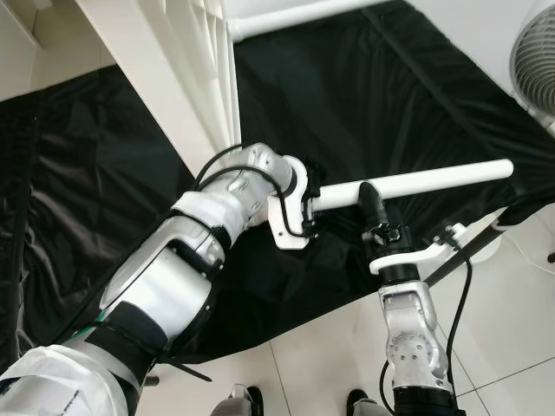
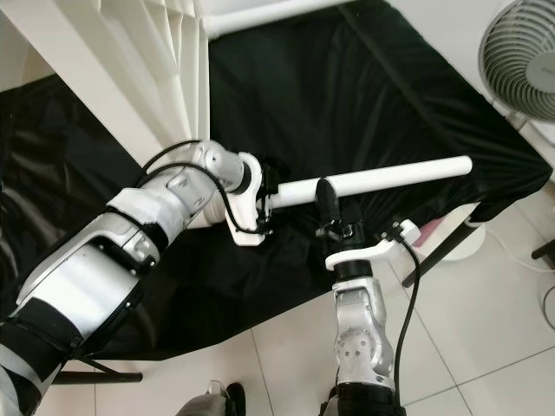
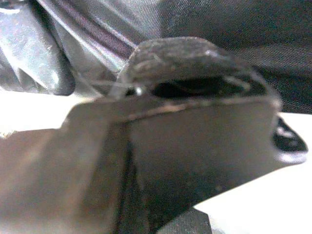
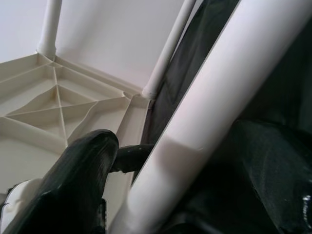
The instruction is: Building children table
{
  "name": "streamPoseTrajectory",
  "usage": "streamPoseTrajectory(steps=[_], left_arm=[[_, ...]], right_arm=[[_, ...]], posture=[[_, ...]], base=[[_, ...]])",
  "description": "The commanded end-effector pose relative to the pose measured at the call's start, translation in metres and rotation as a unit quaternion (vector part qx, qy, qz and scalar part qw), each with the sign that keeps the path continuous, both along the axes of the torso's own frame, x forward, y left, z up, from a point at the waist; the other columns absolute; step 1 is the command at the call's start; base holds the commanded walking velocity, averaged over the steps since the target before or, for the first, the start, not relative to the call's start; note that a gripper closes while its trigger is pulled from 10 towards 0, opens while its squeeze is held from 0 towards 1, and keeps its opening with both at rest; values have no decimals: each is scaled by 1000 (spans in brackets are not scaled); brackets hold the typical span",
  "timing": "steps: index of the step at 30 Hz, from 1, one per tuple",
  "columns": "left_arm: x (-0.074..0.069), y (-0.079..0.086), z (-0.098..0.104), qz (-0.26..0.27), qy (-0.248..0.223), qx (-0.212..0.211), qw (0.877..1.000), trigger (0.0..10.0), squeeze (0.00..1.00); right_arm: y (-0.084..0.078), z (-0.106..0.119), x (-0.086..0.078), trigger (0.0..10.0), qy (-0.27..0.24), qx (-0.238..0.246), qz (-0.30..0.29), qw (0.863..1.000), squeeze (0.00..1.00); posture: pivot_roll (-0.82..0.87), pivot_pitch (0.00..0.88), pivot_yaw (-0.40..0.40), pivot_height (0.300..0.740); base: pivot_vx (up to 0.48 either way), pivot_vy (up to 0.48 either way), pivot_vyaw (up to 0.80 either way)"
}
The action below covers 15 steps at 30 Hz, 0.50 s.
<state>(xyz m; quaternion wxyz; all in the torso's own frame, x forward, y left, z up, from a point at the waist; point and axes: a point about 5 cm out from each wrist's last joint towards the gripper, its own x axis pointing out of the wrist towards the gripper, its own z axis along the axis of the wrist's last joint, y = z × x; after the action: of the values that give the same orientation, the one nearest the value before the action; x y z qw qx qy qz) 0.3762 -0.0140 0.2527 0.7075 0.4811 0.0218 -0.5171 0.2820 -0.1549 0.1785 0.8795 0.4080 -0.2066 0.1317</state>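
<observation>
A loose white table leg is held level above the black cloth. My left gripper is shut on its near end, beside the upturned white tabletop. My right gripper is at the leg's middle, reaching up from below. The right wrist view has the leg running past a black finger, with the ribbed underside of the tabletop and two fitted legs behind. A dark, blurred finger sits close to the lens in the left wrist view.
Black cloth covers a low stand ahead. Another white tube lies at its far edge. A fan stands at the far right. White floor tiles lie below and to the right.
</observation>
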Motion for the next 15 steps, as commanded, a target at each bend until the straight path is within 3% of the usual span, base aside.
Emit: streamPoseTrajectory(steps=[1, 6, 9, 15], left_arm=[[14, 10, -26, 135, -101, -48, 985, 10000, 0], [16, 6, -22, 136, -106, -50, 984, 10000, 0], [16, 2, -18, 136, -111, -53, 983, 10000, 0], [15, -9, -9, 142, -113, -78, 980, 10000, 0]], right_arm=[[12, -37, -26, 10000, 74, 39, 19, 996, 0], [9, -27, -45, 10000, 61, 60, 31, 996, 0], [8, -14, -65, 10000, 41, 76, 64, 994, 0], [10, -3, -88, 10000, 25, 49, 129, 990, 0]], posture=[[20, 341, 208, 740], [15, 343, 225, 740], [13, 342, 230, 740], [17, 339, 238, 740]], base=[[0, 0, 0], [0, 0, 0], [0, 0, 0], [0, 0, 0]])
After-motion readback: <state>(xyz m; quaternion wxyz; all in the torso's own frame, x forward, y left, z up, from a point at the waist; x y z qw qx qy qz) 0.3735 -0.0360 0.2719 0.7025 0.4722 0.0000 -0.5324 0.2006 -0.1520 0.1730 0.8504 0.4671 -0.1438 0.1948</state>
